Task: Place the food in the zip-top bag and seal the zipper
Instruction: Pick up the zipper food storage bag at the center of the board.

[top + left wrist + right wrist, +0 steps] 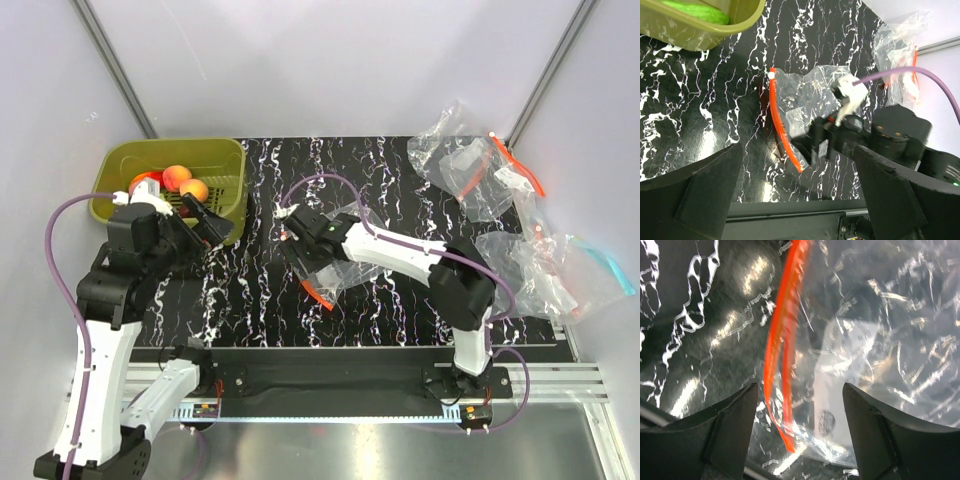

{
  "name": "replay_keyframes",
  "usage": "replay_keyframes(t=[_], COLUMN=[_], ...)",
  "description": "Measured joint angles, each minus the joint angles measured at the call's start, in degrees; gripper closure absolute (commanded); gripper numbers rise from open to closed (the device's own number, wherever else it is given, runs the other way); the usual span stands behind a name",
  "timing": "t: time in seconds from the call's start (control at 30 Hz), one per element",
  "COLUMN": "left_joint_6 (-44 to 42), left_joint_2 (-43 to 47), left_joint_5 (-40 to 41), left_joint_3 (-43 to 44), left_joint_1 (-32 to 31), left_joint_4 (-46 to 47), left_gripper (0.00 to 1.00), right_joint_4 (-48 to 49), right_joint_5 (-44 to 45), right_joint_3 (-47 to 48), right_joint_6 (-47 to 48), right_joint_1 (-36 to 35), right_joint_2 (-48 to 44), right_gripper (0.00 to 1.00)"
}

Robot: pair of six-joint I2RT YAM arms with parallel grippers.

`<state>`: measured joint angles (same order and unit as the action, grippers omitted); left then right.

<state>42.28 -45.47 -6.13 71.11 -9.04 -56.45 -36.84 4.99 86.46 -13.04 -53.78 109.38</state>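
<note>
Zero fruit (pixel 178 176) sits in the bag (pixel 800 90) yet; left gripper (pixel 203 224) gapes open, right gripper (pixel 800 389) spread astride the zipper (pixel 785 330).

Left side: I am holding my left arm (pixel 100 345) upright and bent at the elbow. My left gripper (pixel 205 225) is pointing forward and to the right, and its fingers (pixel 705 195) are standing spread wide. Right side: I am holding my right arm (pixel 395 250) stretched across toward the middle with the wrist tipped down. My right gripper (pixel 300 258) is hanging low, its fingers (pixel 722 437) standing parted.
</note>
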Motion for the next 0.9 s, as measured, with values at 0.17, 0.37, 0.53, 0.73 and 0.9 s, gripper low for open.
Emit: replay_keyframes(t=[0.17,0.37,0.53,0.73,0.9], left_joint_6=[-0.7,-2.0,-3.2,-4.0,-5.4], left_joint_2=[-0.5,-2.2,-4.0,-4.2,-4.2], left_joint_5=[-0.2,-0.2,-0.1,-0.1,-0.1], left_joint_3=[0.2,1.7,4.0,4.3,4.3], left_joint_1=[0.7,1.8,2.0,2.0,2.0], left_joint_4=[-1.1,-2.4,-3.5,-4.1,-4.2], left_gripper=[0.01,0.01,0.01,0.01,0.01], right_joint_4=[0.2,0.1,-0.1,-0.6,-0.7], right_joint_5=[2.8,4.3,5.1,6.1,7.0], right_joint_3=[2.9,3.3,3.7,6.5,7.0], right_joint_6=[1.3,1.6,1.5,1.8,0.8], right_joint_1=[-1.5,-2.1,-3.8,-4.4,-4.4], right_joint_2=[3.6,5.5,7.4,10.7,10.9], right_gripper=[0.24,0.25,0.28,0.77,0.98])
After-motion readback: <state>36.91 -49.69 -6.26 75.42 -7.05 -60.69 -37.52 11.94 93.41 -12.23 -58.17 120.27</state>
